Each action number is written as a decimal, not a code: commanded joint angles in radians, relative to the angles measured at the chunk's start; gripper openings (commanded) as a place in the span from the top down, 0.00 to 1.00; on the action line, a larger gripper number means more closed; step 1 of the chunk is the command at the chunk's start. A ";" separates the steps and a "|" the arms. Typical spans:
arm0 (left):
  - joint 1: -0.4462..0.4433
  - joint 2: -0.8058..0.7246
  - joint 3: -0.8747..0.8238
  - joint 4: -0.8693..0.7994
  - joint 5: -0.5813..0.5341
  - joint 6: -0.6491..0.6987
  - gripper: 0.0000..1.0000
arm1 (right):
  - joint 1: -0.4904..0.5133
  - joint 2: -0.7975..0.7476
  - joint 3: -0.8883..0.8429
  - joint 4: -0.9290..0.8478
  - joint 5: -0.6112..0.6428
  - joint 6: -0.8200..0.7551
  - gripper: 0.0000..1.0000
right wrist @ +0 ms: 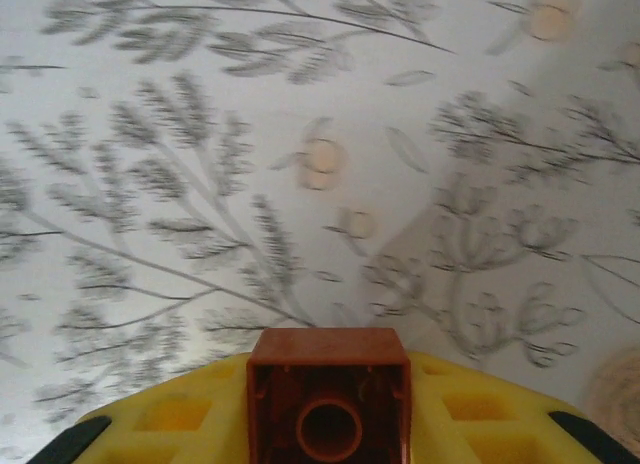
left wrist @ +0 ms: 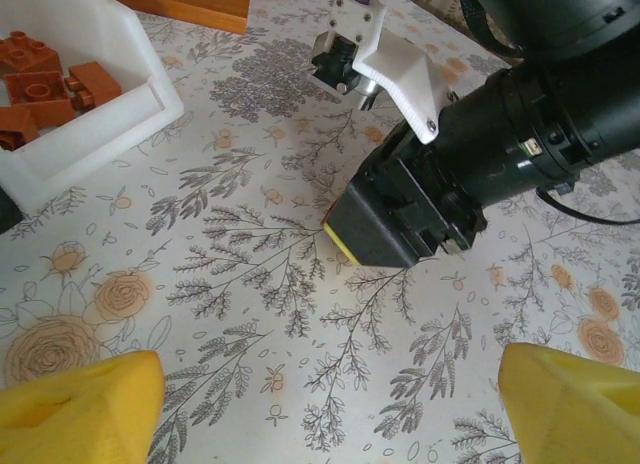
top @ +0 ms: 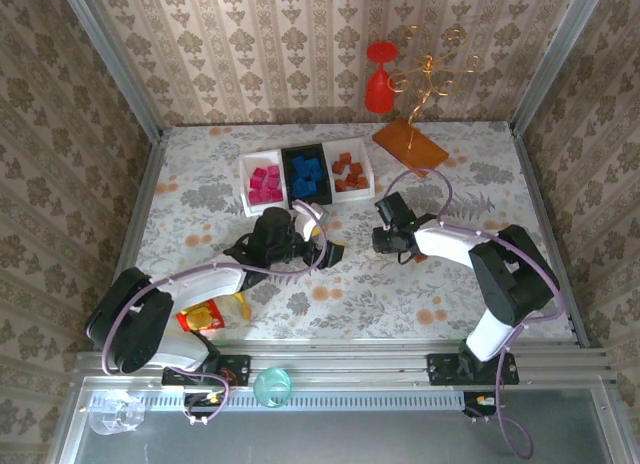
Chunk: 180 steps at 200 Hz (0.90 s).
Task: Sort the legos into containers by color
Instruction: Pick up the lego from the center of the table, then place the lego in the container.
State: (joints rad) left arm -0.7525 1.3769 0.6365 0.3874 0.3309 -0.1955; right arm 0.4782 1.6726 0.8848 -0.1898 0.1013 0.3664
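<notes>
Your right gripper (right wrist: 328, 424) pinched a brown brick (right wrist: 328, 362) over the middle of the worktop (top: 200, 189), your left gripper (left wrist: 330, 414) stood wide open, empty; best was carrying it level to the white tray (left wrist: 100, 134) of brown bricks (left wrist: 45, 84) near the far edge, releasing low.

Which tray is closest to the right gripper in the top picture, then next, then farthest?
1. Right white tray, with brown bricks, just past the right gripper.
2. Black tray, with blue bricks, in the middle.
3. Left white tray, with pink bricks, far left.
</notes>
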 commanded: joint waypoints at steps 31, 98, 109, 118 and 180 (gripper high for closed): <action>0.032 -0.096 -0.023 -0.025 -0.191 0.005 0.11 | 0.011 -0.024 0.124 0.226 -0.139 0.053 0.66; 0.110 -0.176 -0.094 0.031 -0.226 -0.062 0.11 | -0.016 0.210 0.410 0.295 -0.069 0.053 0.65; 0.113 -0.180 -0.100 0.037 -0.237 -0.064 0.11 | -0.026 0.262 0.469 0.286 -0.057 0.051 0.65; 0.114 -0.183 -0.104 0.043 -0.245 -0.065 0.11 | -0.034 0.307 0.517 0.275 -0.048 0.051 0.64; 0.119 -0.196 -0.113 0.046 -0.260 -0.065 0.11 | -0.078 0.528 0.799 0.158 -0.038 0.048 0.54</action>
State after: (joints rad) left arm -0.6395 1.2133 0.5320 0.4088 0.0872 -0.2432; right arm 0.4137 2.1586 1.5894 0.0372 0.0494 0.4023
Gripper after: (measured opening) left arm 0.887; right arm 0.433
